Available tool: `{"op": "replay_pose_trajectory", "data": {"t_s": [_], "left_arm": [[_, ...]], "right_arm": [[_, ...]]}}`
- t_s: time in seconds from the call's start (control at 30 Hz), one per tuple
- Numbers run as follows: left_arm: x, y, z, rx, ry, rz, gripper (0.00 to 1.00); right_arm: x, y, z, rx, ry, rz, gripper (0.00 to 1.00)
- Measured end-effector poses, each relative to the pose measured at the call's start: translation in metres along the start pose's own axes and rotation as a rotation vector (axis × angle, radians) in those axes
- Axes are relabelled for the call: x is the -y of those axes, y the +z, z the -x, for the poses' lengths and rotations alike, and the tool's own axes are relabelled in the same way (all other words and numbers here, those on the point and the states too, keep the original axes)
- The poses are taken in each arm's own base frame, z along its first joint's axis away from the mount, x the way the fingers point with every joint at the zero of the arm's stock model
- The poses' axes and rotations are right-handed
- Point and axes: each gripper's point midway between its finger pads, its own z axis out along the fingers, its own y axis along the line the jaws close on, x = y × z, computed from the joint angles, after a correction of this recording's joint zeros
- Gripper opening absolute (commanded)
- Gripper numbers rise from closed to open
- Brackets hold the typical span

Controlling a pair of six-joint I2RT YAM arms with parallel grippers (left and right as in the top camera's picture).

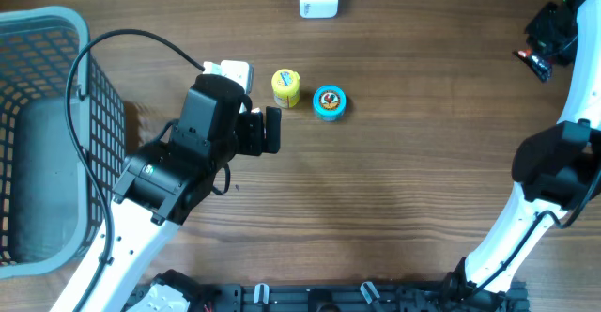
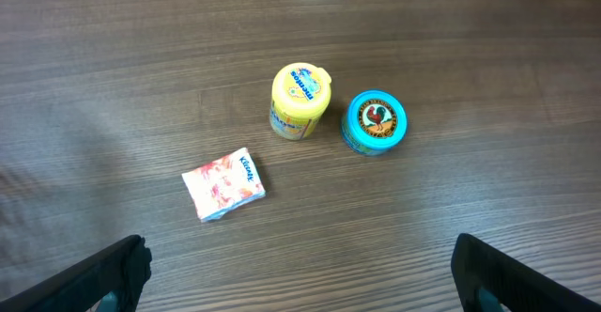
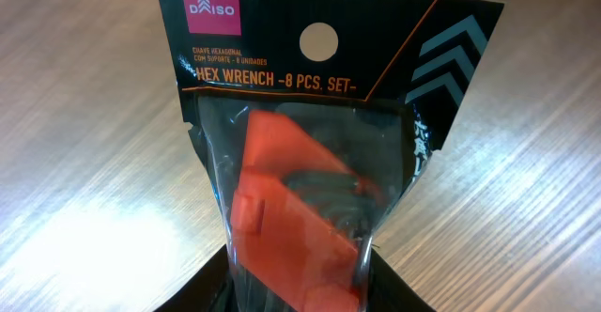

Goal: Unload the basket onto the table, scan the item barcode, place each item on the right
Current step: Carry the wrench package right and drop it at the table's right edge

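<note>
Hex wrench pack (image 3: 310, 190) pinched at lower end in closed right gripper (image 3: 300, 288), toward 2 o'clock in overhead view. Likely light; glossy film slippery, bendy header. Firmest hold over rigid orange holder (image 3: 291, 227). Left gripper (image 2: 300, 284) spread wide, empty, toward 9 o'clock.

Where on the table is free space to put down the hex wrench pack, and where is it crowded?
Free: the wide bare wood between the blue tin and the right arm, and the strip from the tin to the near edge. Crowded: tissue pack, yellow container and blue tin cluster by the left gripper; the basket fills the left side.
</note>
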Motion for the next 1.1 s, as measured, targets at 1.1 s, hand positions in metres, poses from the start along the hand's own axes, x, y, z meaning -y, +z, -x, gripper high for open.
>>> {"op": "replay_pose_trajectory", "data": {"t_s": [1.1], "left_arm": [[-0.001,0.000,-0.002,-0.006,0.001,0.003,1.00]], "right_arm": [[0.166,0.142,-0.003,-0.094,0.369,-0.156,0.20]]}}
